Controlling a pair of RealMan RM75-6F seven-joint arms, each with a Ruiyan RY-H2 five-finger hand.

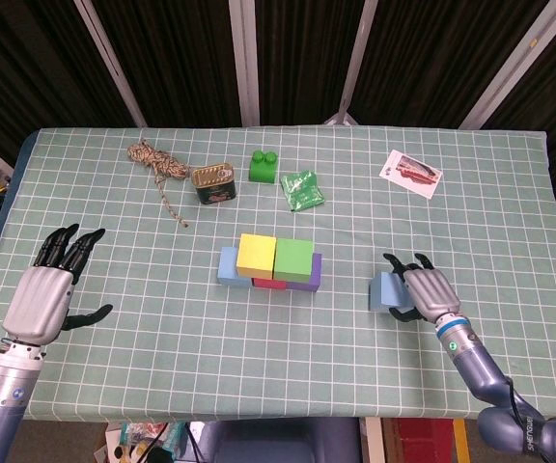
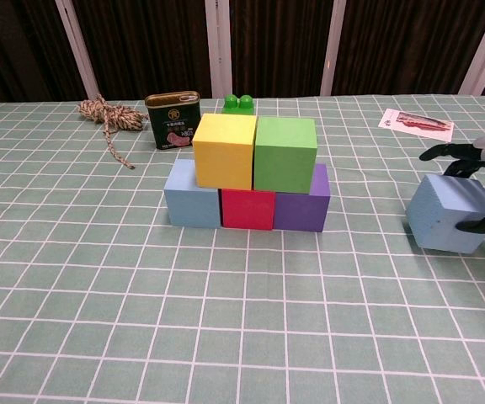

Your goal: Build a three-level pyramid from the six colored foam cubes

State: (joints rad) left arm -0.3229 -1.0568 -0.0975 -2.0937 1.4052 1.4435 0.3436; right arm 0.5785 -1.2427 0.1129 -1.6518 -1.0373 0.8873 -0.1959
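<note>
Mid-table, a light blue cube (image 1: 228,266) (image 2: 192,204), a red cube (image 1: 270,283) (image 2: 247,209) and a purple cube (image 1: 309,280) (image 2: 303,207) form a row. A yellow cube (image 1: 257,254) (image 2: 225,150) and a green cube (image 1: 294,257) (image 2: 285,153) sit side by side on top of them. To the right, my right hand (image 1: 429,291) (image 2: 483,167) grips a second light blue cube (image 1: 385,289) (image 2: 446,215), fingers over its top and thumb on its near side; the cube looks slightly tilted. My left hand (image 1: 46,289) rests open at the table's left, outside the chest view.
At the back lie a coil of rope (image 1: 157,162) (image 2: 101,113), a dark tin can (image 1: 213,183) (image 2: 173,119), a green toy brick (image 1: 264,167) (image 2: 239,103), a green bag (image 1: 302,190) and a printed card (image 1: 411,174) (image 2: 417,123). The green checked tablecloth (image 1: 278,367) reaches the front edge.
</note>
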